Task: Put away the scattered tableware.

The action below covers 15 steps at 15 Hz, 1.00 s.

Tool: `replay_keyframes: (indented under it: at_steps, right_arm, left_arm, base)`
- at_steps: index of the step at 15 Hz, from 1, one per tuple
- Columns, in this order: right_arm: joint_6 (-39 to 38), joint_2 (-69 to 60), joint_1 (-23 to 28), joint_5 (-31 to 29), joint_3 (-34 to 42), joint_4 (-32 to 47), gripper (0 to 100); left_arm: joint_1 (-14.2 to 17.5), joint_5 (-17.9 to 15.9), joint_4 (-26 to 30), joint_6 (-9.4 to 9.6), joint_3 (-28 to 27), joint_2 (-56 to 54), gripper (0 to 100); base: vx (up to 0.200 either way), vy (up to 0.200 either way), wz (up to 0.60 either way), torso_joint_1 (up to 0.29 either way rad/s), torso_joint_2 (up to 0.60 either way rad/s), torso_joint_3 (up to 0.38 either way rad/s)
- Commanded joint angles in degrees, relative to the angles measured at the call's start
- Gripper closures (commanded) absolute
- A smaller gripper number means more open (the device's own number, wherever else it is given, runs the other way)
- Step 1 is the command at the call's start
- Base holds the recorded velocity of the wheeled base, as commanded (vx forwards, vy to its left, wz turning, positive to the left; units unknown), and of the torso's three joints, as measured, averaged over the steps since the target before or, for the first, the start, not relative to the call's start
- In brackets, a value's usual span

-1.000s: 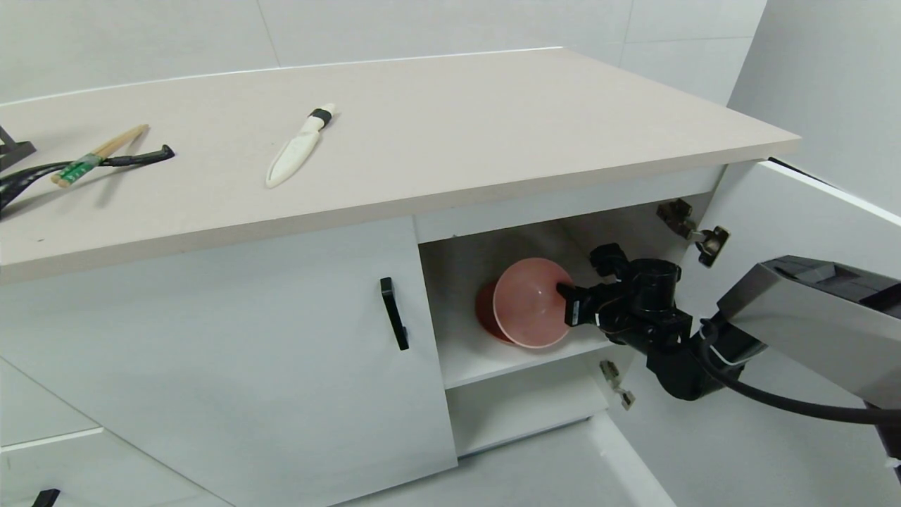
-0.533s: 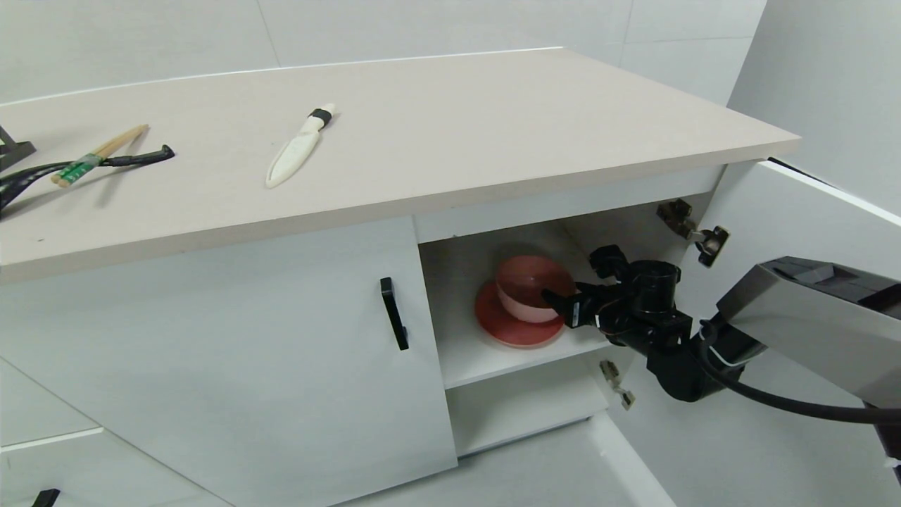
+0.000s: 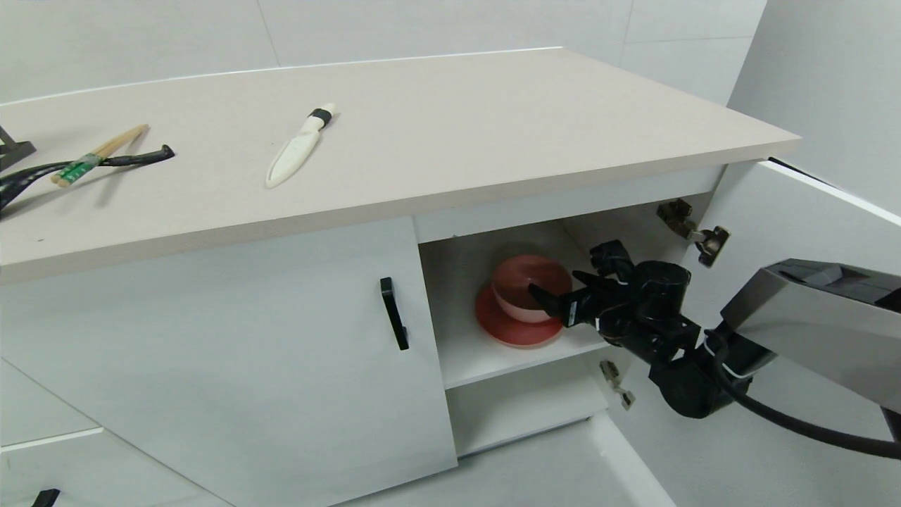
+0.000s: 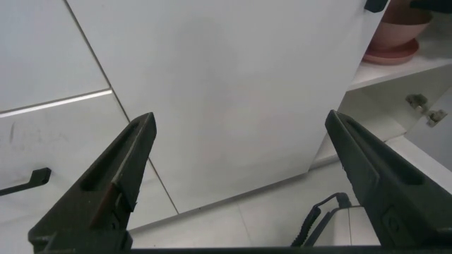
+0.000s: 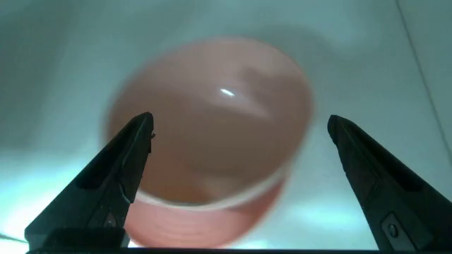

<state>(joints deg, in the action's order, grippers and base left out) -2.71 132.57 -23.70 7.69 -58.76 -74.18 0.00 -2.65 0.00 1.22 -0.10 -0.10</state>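
**A:** Two pieces in the cupboard, then?

**B:** Yes. The pink bowl (image 3: 529, 289) sits upright on the red plate (image 3: 517, 327), on the upper shelf (image 3: 493, 362) behind the open door (image 3: 774, 211). The right gripper (image 5: 240, 121) is at the bowl with its fingers spread wide, one to each side, clamping nothing.

**A:** How would that bowl handle?

**B:** Light and stiff, I'd judge. It looks like glossy plastic, round with thin walls, so it would be slippery. Pinching across the rim is the sensible hold, since the curved side would squirt out.

**A:** What's left on the counter (image 3: 493, 127)?

**B:** A white knife (image 3: 299, 146), slim and smooth, lying flat, apparently in a sheath with a dark band near the handle. Well apart from it is a pair of wooden chopsticks (image 3: 98, 155) tied with a green band. They lie across a black cable (image 3: 134, 158).

**A:** Are they tricky to pick up?

**B:** Both are thin and low on a hard matte top. I'd take the knife across its middle and the chopsticks at the band, because they would roll or splay.

**A:** And the left gripper (image 4: 240, 120)?

**B:** It is down low facing the closed door (image 4: 226, 106), fingers wide apart and empty.
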Motion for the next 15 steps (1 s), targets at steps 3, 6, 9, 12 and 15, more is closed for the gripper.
replay_keyframes:
  at_steps: [3, 6, 9, 12, 15]
  right_arm:
    - [5.17, -10.23, -5.66, 0.48, 18.33, -10.20, 0]
    - [6.57, -15.68, -9.70, 0.57, 29.05, -15.82, 0]
    - [8.68, -26.93, -14.53, 0.39, 41.00, -15.82, 0]
    - [8.59, -39.14, -15.85, 0.39, 53.31, -15.82, 0]
    - [8.86, -52.42, -9.88, 0.39, 58.76, -10.28, 0]
  left_arm:
    - [0.00, 0.01, 0.00, 0.01, 0.01, 0.10, 0]
    - [0.00, 0.01, 0.00, 0.01, 0.01, 0.10, 0]
    - [0.00, 0.01, 0.00, -0.08, 0.01, 0.10, 0]
    - [0.00, 0.10, 0.00, -0.08, 0.01, 0.10, 0]
    - [0.00, 0.01, 0.00, -0.08, 0.01, 0.10, 0]
  base:
    - [0.000, 0.000, 0.00, 0.000, 0.00, 0.000]
    - [0.000, 0.000, 0.00, 0.000, 0.00, 0.000]
    - [0.000, 0.000, 0.00, 0.000, 0.00, 0.000]
    - [0.000, 0.000, 0.00, 0.000, 0.00, 0.000]
    - [0.000, 0.000, 0.00, 0.000, 0.00, 0.000]
